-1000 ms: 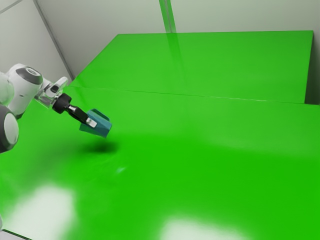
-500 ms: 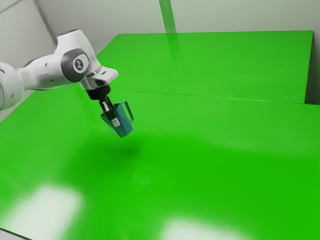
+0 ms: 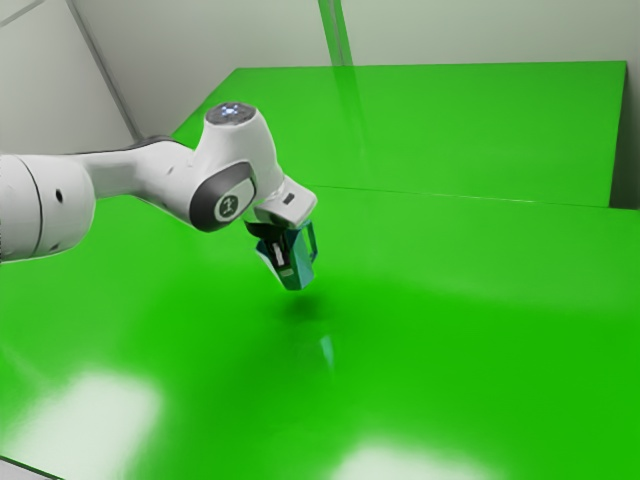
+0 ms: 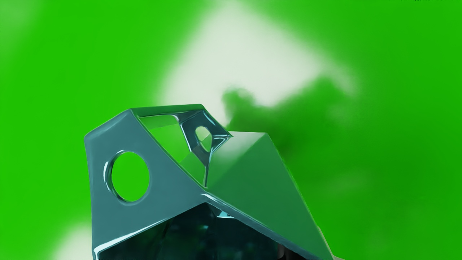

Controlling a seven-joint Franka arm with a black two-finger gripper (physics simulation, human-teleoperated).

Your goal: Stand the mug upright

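hanging over the table [image 3: 450,340], the mug [image 3: 303,262] is leaning base-down, mouth toward the gripper [image 3: 287,271], whose jaws are pinching it, gap unclear.

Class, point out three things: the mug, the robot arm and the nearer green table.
Mug [image 4: 169,187]: wrist view, on the flat face with the round hole.
Robot arm [image 3: 240,145]: exterior view, on its white casing.
Nearer green table [image 3: 470,310]: exterior view, on its bare top.
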